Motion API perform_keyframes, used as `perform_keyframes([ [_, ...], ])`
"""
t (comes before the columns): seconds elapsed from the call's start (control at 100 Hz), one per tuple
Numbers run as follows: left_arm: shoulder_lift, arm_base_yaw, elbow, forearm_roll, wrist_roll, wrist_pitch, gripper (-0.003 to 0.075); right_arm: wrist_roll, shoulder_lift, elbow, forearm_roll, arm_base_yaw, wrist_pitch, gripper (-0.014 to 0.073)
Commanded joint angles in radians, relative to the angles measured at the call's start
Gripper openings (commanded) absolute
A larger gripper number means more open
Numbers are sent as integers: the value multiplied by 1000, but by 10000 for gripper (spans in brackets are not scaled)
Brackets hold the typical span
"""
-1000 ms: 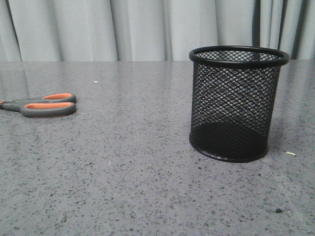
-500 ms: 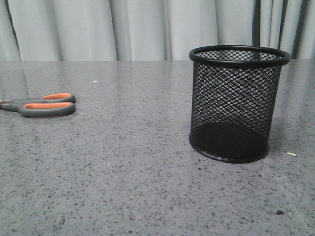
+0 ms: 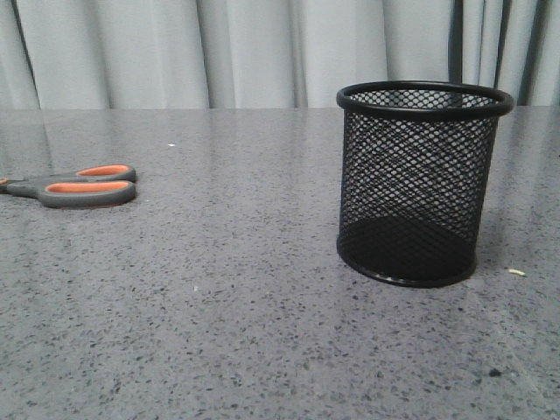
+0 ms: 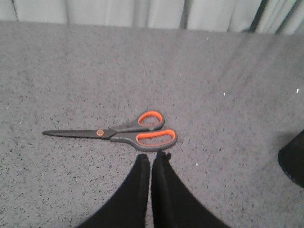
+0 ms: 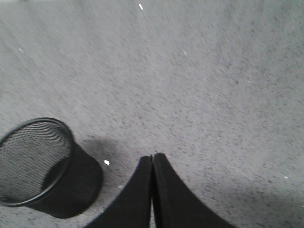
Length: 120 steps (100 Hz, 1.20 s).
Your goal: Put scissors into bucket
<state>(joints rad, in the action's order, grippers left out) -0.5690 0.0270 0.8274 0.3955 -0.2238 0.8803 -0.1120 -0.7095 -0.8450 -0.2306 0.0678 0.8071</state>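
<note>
The scissors [image 3: 77, 186] lie flat on the grey table at the far left of the front view, only their grey and orange handles showing there. In the left wrist view the whole scissors [image 4: 128, 133] lie closed just beyond my left gripper [image 4: 151, 156], which is shut and empty, apart from the handles. The bucket [image 3: 418, 184], a black wire-mesh cup, stands upright on the right and looks empty. It shows in the right wrist view [image 5: 35, 161] beside my right gripper [image 5: 153, 156], which is shut, empty and apart from it. Neither gripper shows in the front view.
The grey speckled table [image 3: 227, 289] ends at a pale curtain [image 3: 245, 52] behind. Small white crumbs [image 3: 517, 273] lie near the bucket. A dark edge of the bucket [image 4: 294, 159] shows in the left wrist view.
</note>
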Motion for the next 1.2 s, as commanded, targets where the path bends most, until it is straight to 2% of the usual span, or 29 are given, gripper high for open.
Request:
perform_keyframes([
  [0.0, -80, 6, 76, 14, -42, 17, -19, -2, -73, -79, 26, -6, 4, -45],
  [0.14, -149, 6, 108, 19, -85, 36, -18, -24, -114, -105, 12, -2, 26, -39],
  [0.19, -168, 6, 114, 24, -121, 40, -15, -29, -121, -114, 4, -2, 33, -8],
  [0.24, -188, 6, 119, 42, -159, 45, 3, -40, -125, -120, -4, -2, 45, 62],
  [0.31, -218, 6, 122, 73, -214, 52, 73, -53, -132, -128, -11, -2, 58, 195],
  [0.38, -248, 6, 122, 109, -253, 55, 183, -53, -134, -128, -14, -2, 58, 346],
  [0.45, -274, 6, 122, 137, -283, 55, 298, -53, -134, -128, -14, -2, 56, 431],
  [0.48, -289, 6, 122, 147, -304, 55, 340, -53, -134, -128, -14, -2, 55, 438],
  [0.53, -308, 6, 124, 151, -333, 59, 368, -53, -134, -128, -14, -2, 53, 437],
  [0.75, -507, 6, 242, 110, -473, 219, 369, -54, -134, -128, -14, -2, 52, 437],
  [0.83, -598, 6, 299, 100, -542, 238, 369, -54, -134, -128, -14, -2, 48, 437],
  [0.9, -678, 6, 346, 100, -682, 245, 369, -54, -134, -128, -14, -2, 47, 437],
  [1.05, -825, 8, 418, 100, -1140, 266, 369, -56, -134, -128, -14, 19, 47, 437],
  [1.19, -929, 27, 472, 86, -1188, 259, 369, -64, -134, -128, -14, 48, 48, 437],
])
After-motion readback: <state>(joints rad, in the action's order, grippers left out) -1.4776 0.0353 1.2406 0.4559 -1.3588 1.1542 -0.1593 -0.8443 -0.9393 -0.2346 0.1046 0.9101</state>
